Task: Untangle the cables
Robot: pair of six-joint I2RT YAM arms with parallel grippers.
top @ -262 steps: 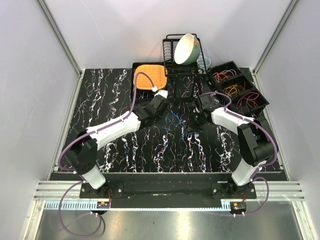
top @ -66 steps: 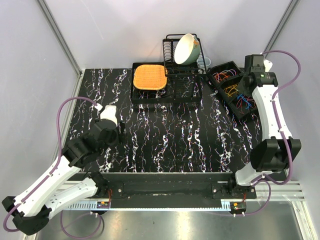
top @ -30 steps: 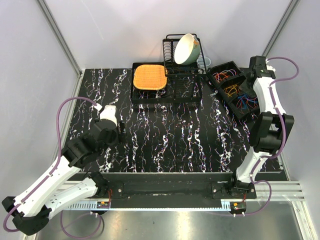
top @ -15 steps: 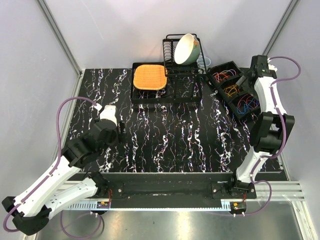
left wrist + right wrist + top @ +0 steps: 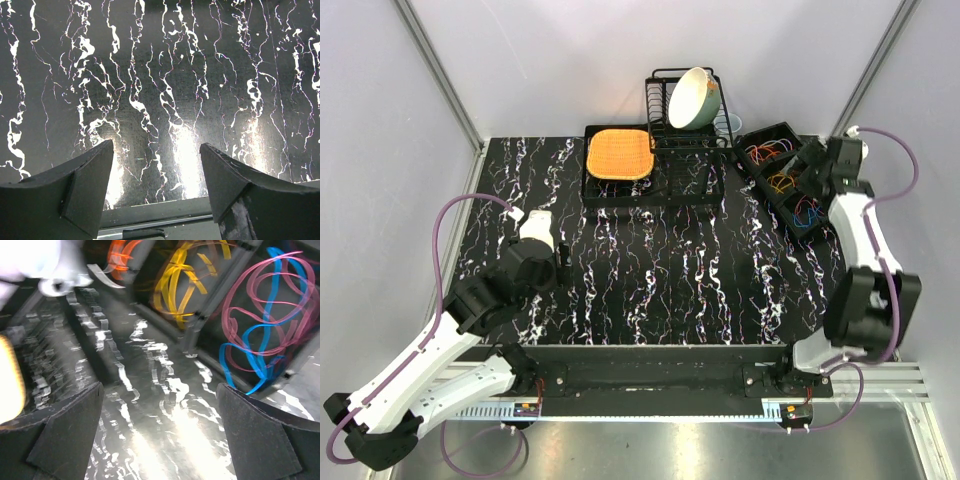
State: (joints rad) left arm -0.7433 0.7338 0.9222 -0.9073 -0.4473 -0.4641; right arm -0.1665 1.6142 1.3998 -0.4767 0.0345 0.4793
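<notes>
My right gripper [image 5: 808,166] hangs over the right side of the tray [image 5: 748,141], which sits at the far right corner of the table [image 5: 670,280]. Its jaws are spread wide with nothing between them. In the wrist view, only the shiny tabletop shows between the two fingers [image 5: 70,435].

The cables [image 5: 790,183] all lie in the tray, sorted into its three compartments. From above, the far compartment holds reddish loops [image 5: 763,153]. The middle one holds yellow-orange loops [image 5: 782,183]. The near one holds a blue and red bundle [image 5: 808,210]. My right wrist camera shows pink loops [image 5: 260,290] with a blue cable [image 5: 250,357] threaded through them in one compartment. Beyond a divider [image 5: 210,300] yellow loops [image 5: 182,280] fill the next. That picture is blurred, so the loops [image 5: 122,252] at its top edge could be orange or red.

My left gripper [image 5: 560,265] sits well apart from the tray, low over the left part of the table. It too is released and empty. Its wrist view shows only the black, white-veined table [image 5: 165,60] between the fingers [image 5: 85,190].

At the far edge, left of the tray, stands a rack [image 5: 665,120] holding a tilted bowl [image 5: 692,97]. Just left of the rack lies an orange pad [image 5: 620,153].
</notes>
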